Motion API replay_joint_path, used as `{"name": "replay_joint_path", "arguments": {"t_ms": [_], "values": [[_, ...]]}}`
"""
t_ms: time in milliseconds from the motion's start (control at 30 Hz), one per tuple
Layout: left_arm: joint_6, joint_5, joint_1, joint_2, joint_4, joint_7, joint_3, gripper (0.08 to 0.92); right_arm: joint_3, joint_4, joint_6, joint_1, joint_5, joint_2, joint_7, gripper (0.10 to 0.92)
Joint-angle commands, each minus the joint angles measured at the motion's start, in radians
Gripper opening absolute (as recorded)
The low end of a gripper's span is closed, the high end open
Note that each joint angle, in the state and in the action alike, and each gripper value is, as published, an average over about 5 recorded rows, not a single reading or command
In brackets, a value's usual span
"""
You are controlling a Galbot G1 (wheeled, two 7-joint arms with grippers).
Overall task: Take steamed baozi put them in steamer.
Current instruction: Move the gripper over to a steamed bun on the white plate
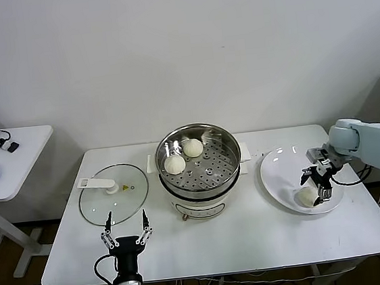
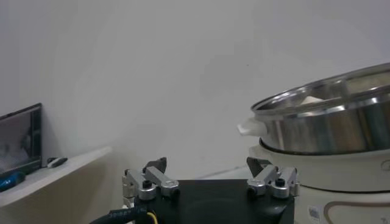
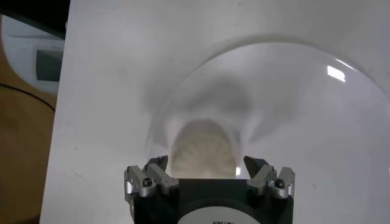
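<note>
The steamer (image 1: 200, 172) stands at the table's middle, a shiny steel pot on a cream base, with two steamed baozi (image 1: 175, 164) (image 1: 192, 147) on its perforated floor. Another baozi (image 1: 306, 197) (image 3: 203, 149) lies on the white plate (image 1: 281, 167) at the right. My right gripper (image 1: 316, 185) (image 3: 207, 163) hangs open just above this bun, its fingers either side of it and not closed on it. At the table's front left my left gripper (image 1: 125, 228) (image 2: 209, 164) stands open and empty, with the steamer's wall (image 2: 329, 131) beside it.
A glass lid (image 1: 113, 191) with a white handle lies flat left of the steamer. A side table (image 1: 15, 161) with a mouse and small items stands at the far left. The wall runs close behind the table.
</note>
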Motion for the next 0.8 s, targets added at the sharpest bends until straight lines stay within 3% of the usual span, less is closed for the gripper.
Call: {"name": "replay_joint_path", "arguments": {"t_ms": [33,267,567,800], "values": [[0.002,0.000,-0.001,-0.049,0.000,0.001,0.000,0.823,0.013,-0.012,-0.001,-0.015,-0.008,0.005,-0.004,0.823],[0.001,0.000,-0.003,-0.049,0.002,0.001,0.001,0.823,0.008,-0.013,-0.002,-0.008,-0.021,0.002,-0.010,0.810],[0.000,0.000,-0.004,-0.049,0.002,0.001,0.002,0.823,-0.006,0.001,-0.004,0.013,-0.033,0.000,-0.012,0.661],[-0.001,0.001,-0.002,-0.049,0.000,0.001,0.004,0.823,-0.139,0.090,0.009,0.182,-0.009,0.006,-0.014,0.620]]}}
